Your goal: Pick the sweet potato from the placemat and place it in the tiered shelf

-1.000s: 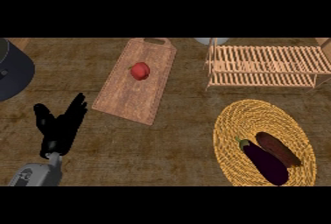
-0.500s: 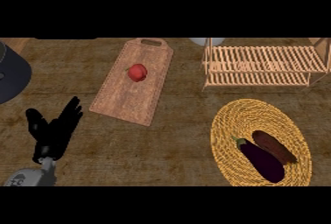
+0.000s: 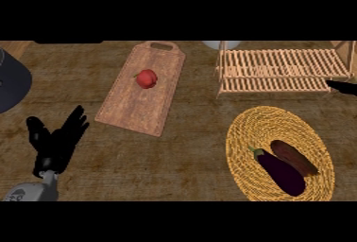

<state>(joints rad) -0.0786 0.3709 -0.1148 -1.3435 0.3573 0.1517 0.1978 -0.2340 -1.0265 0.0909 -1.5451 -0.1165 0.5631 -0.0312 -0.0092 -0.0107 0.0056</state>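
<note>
sweet potato (image 3: 295, 157) lies on the woven placemat (image 3: 245, 130) at near right, touching a purple eggplant (image 3: 280, 171) on its left. tiered shelf (image 3: 279, 71) stands at far right. left hand (image 3: 54, 142) rests at near left, fingers spread apart, holding nothing. right hand's (image 3: 343, 87) fingertip shows at the right edge beside the shelf; its fingers cannot be told. red bell pepper sits on the cutting board (image 3: 143, 101).

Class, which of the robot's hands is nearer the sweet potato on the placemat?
Right. The right hand shows at the right edge, above the sweet potato; the left hand rests far across the counter.
</note>
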